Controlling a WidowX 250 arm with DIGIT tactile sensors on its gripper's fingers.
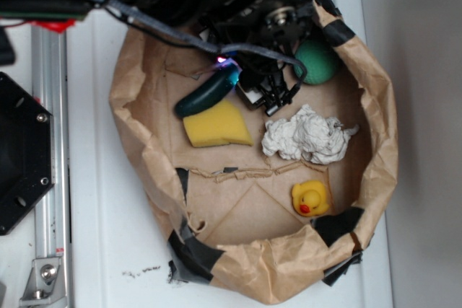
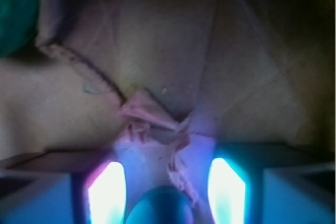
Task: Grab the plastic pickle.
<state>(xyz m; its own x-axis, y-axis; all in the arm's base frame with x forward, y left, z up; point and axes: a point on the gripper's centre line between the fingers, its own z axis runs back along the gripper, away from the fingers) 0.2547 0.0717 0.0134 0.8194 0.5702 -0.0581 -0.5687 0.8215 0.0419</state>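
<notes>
Plastic pickle (image 1: 207, 93), glossy dark green, lying tilted, seemingly touching sponge

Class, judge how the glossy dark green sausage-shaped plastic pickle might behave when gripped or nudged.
The glossy dark green sausage-shaped plastic pickle looks smooth, so it may slip between fingers. Its rounded form could roll if nudged sideways, though the yellow sponge beside it might check that. It probably stays stiff.

pickle (image 1: 206, 93): 1 | sponge (image 1: 216, 125): 1 | green ball (image 1: 317, 60): 1 | rubber duck (image 1: 311, 198): 1 | crumpled cloth (image 1: 306, 135): 1 | paper bag (image 1: 379, 135): 1

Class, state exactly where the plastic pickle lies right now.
In the exterior view, the plastic pickle lies diagonally in the paper bag's upper left, touching the yellow sponge, at the gripper.
</notes>
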